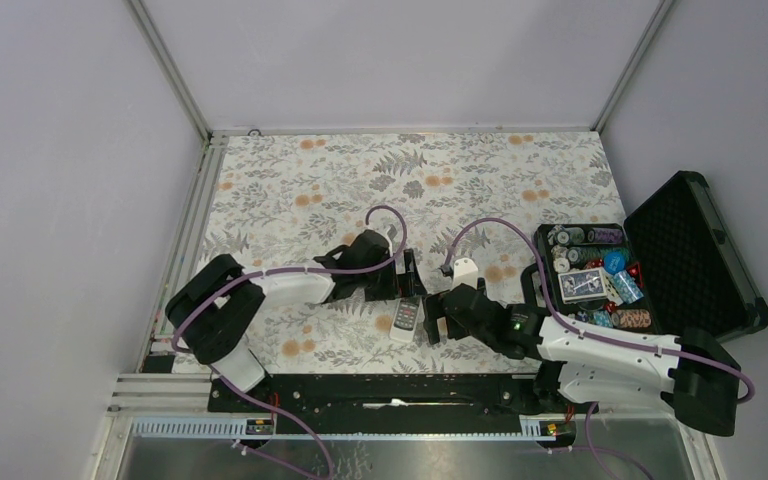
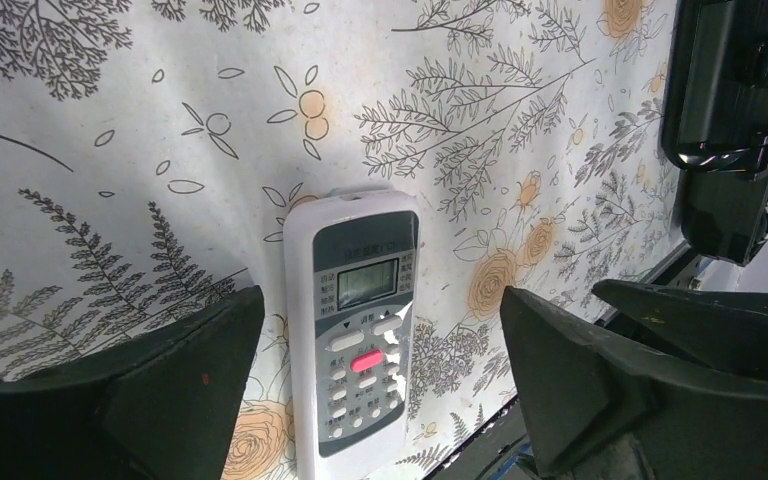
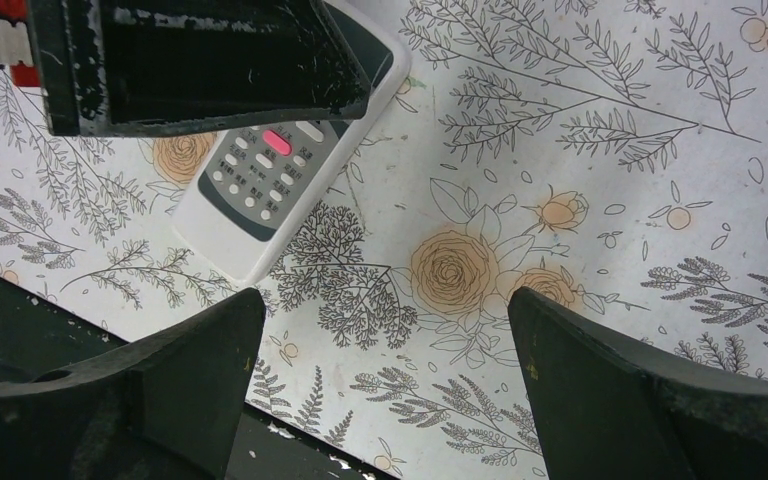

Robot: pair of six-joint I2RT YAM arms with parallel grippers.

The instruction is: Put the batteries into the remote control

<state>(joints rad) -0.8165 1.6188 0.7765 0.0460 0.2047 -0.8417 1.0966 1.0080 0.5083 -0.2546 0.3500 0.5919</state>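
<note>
Honestly, barely started: case (image 1: 695, 250) open at far right, left gripper (image 2: 375, 310) above and right gripper (image 3: 385, 310) beside the remote control (image 2: 355, 330), both spread wide, empty. It lies buttons-up on the cloth (image 1: 310, 190). Batteries? Maybe in the case, can't tell.

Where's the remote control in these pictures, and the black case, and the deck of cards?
remote control (image 2: 365, 283): left wrist view, on its grey screen.
black case (image 1: 685, 250): top external view, on the foam lining of its open lid.
card deck (image 1: 582, 286): top external view, on its blue back, inside the case.
</note>
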